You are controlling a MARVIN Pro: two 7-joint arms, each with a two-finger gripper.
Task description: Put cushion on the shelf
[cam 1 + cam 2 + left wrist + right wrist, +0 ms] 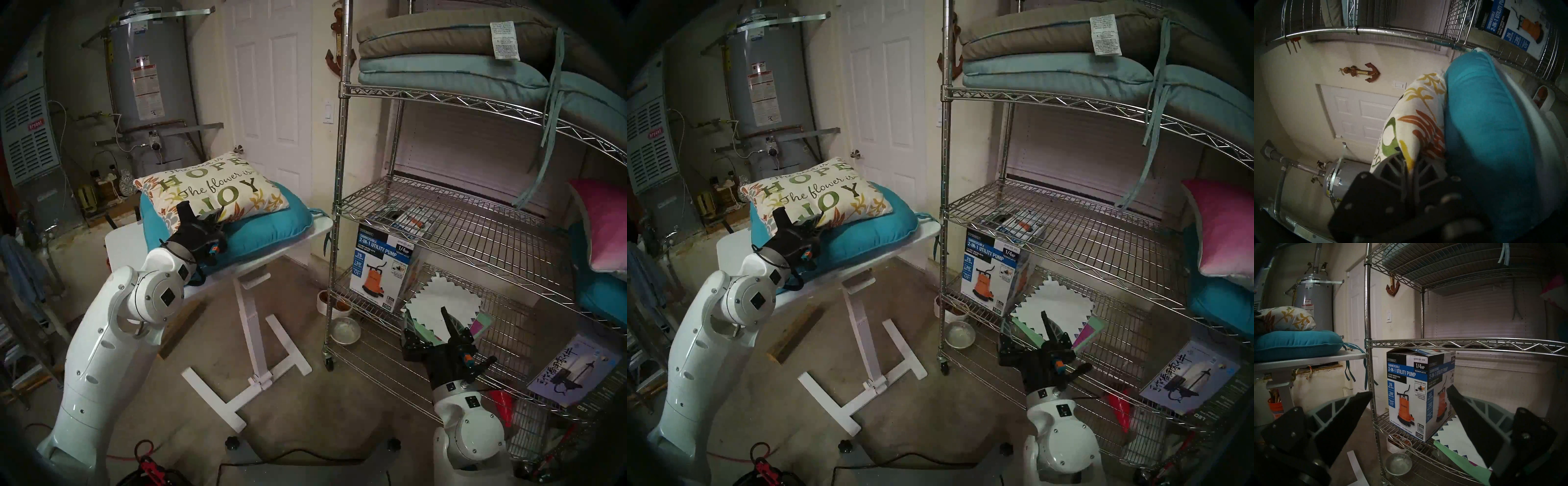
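Note:
The cushion (210,183), cream with green "HOPE" and "JOY" lettering and orange and yellow leaves, lies on a teal seat cushion (264,227) on the white tilting table (125,244). My left gripper (203,217) is at its near edge. In the left wrist view the gripper (1409,158) has its two grey fingers closed on the cushion's edge (1415,118). The chrome wire shelf (441,217) stands to the right, its middle tier bare on the left side. My right gripper (429,325) is open and empty, low in front of the shelf (1457,343).
A pump box (383,268) and papers (441,302) sit on the lower tier. Grey and pale blue seat cushions (441,68) fill the top tier. A pink pillow (604,224) leans at the middle tier's right end. A water heater (149,85) and a door (271,101) stand behind.

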